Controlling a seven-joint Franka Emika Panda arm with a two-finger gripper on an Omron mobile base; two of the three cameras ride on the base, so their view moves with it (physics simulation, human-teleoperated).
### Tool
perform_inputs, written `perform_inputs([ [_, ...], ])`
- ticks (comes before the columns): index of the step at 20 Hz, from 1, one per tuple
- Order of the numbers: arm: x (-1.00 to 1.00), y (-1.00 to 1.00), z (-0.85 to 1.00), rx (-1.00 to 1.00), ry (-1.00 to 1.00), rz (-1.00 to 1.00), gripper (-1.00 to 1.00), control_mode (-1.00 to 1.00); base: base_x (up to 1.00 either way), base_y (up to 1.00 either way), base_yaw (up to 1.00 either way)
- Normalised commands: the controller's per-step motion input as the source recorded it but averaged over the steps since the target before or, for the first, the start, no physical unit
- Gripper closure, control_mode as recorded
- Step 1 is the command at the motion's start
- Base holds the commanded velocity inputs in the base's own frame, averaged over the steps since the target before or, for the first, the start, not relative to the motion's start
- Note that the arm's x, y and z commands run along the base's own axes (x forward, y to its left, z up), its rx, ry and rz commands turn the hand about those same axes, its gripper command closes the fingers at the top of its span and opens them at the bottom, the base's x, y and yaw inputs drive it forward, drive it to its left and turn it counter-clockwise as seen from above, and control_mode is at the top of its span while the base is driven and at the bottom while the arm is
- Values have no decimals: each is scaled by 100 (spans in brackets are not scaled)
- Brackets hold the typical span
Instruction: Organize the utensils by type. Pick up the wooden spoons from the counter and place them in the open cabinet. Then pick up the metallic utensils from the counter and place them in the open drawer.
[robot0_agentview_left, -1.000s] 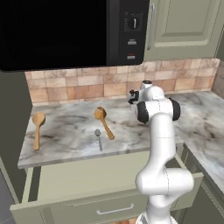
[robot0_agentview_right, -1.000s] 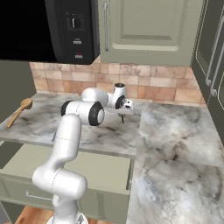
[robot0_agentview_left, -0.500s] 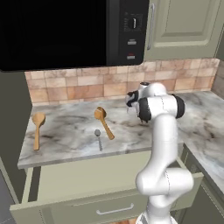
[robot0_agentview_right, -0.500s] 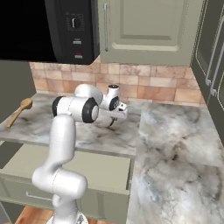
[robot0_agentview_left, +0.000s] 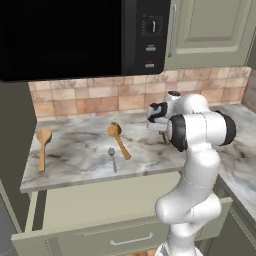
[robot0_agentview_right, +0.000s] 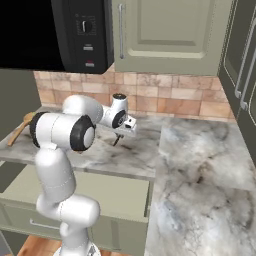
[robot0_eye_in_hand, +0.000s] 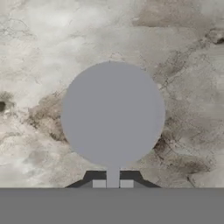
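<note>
On the counter (robot0_agentview_left: 85, 155) I see one wooden spoon (robot0_agentview_left: 43, 147) far left, a second (robot0_agentview_left: 119, 139) nearer the middle, and the metal spoon (robot0_agentview_left: 112, 158) just left of and in front of that second one. My gripper (robot0_agentview_right: 117, 140) hangs over the counter to the right of all three, well apart from them. The drawer (robot0_agentview_left: 100, 212) stands out below the counter's front edge, the microwave (robot0_agentview_left: 75, 37) hangs above the spoons, and a cabinet (robot0_agentview_left: 210, 27) sits right of it.
</note>
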Motion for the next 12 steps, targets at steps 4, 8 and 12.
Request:
perform_inputs([
  [4, -100, 0, 94, 16, -4, -22, 100, -100, 0, 0, 0],
  [8, -100, 0, 95, 21, 2, -26, 100, -100, 0, 0, 0],
  [12, -94, 4, 92, 20, 13, -27, 100, -100, 0, 0, 0],
])
